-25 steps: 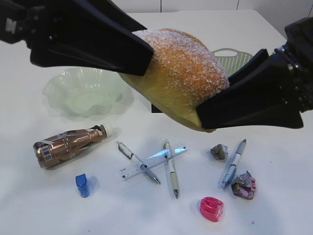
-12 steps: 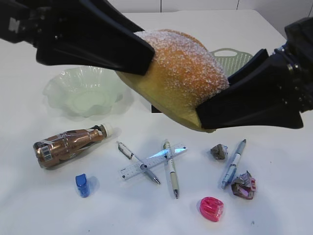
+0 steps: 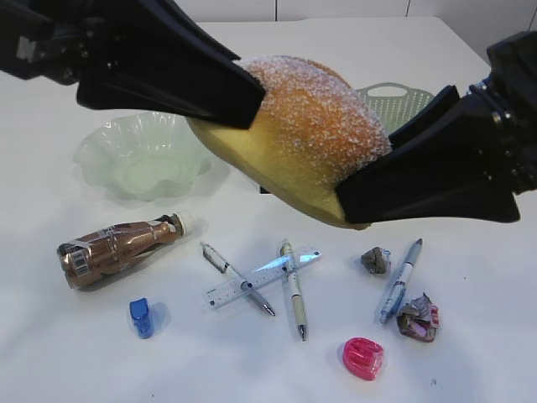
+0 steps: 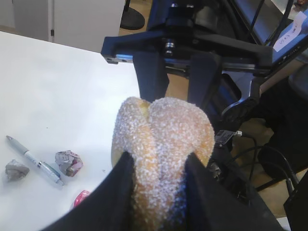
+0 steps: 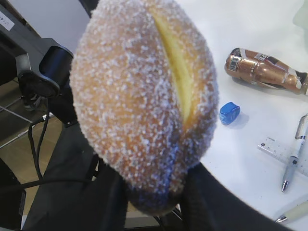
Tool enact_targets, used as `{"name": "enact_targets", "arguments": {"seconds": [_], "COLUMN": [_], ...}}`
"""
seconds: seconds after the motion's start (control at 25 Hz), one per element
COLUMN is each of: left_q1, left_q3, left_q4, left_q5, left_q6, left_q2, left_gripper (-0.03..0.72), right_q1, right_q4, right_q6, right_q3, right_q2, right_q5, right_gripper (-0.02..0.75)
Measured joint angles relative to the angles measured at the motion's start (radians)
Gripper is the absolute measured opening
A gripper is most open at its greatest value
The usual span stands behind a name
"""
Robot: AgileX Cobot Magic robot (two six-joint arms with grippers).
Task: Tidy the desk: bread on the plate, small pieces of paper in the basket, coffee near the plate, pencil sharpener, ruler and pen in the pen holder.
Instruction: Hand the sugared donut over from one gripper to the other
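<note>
I have the bread (image 3: 294, 134) in the air above the desk (image 3: 470, 353), the left gripper (image 4: 156, 168) and right gripper (image 5: 154, 183) each clamped on one end. The plate (image 3: 109, 155) is empty. The coffee (image 3: 117, 250), ruler (image 3: 260, 277), pens, blue sharpener (image 3: 141, 317) and paper scraps lie unsorted, so nothing looks done.
</note>
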Motion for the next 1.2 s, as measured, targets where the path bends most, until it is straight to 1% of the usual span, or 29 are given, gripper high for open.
{"name": "enact_targets", "arguments": {"seconds": [0.16, 0.24, 0.32, 0.36, 0.4, 0.48, 0.56, 0.6, 0.72, 0.96, 1.2], "left_q1": [0.000, 0.000, 0.000, 0.000, 0.000, 0.000, 0.000, 0.000, 0.000, 0.000, 0.000], "left_q3": [0.000, 0.000, 0.000, -0.002, -0.002, -0.002, -0.002, -0.002, -0.002, -0.002, -0.002], "left_q4": [-0.007, -0.010, -0.011, -0.011, -0.011, -0.011, -0.011, -0.011, -0.003, 0.005, 0.020], "left_q5": [0.000, 0.000, 0.000, 0.000, 0.000, 0.000, 0.000, 0.000, -0.008, -0.028, -0.035], "left_q6": [0.000, 0.000, 0.000, 0.000, 0.000, 0.000, 0.000, -0.002, -0.002, -0.002, -0.004], "left_q2": [0.000, 0.000, 0.000, 0.000, 0.000, 0.000, 0.000, 0.000, 0.000, 0.003, 0.003], "left_gripper": [0.184, 0.184, 0.184, 0.184, 0.184, 0.184, 0.184, 0.184, 0.184, 0.184, 0.184], "right_q1": [0.000, 0.000, 0.000, 0.000, 0.000, 0.000, 0.000, 0.000, 0.000, 0.000, 0.000], "right_q4": [0.000, 0.002, 0.006, 0.006, 0.006, 0.006, 0.006, 0.009, 0.000, -0.034, -0.035], "right_q6": [0.000, 0.000, 0.000, 0.000, 0.000, 0.000, 0.000, 0.000, -0.002, -0.004, -0.004], "right_q3": [0.000, 0.000, 0.000, 0.000, 0.000, 0.000, 0.000, 0.000, 0.000, 0.000, -0.003], "right_q2": [0.000, 0.000, 0.000, 0.000, 0.002, 0.002, 0.002, 0.002, 0.002, 0.002, 0.002], "right_q5": [0.000, 0.002, 0.002, 0.002, 0.002, 0.002, 0.002, -0.010, -0.046, -0.108, -0.109], "right_gripper": [0.268, 0.319, 0.387, 0.403, 0.445, 0.482, 0.482, 0.516, 0.531, 0.534, 0.534]}}
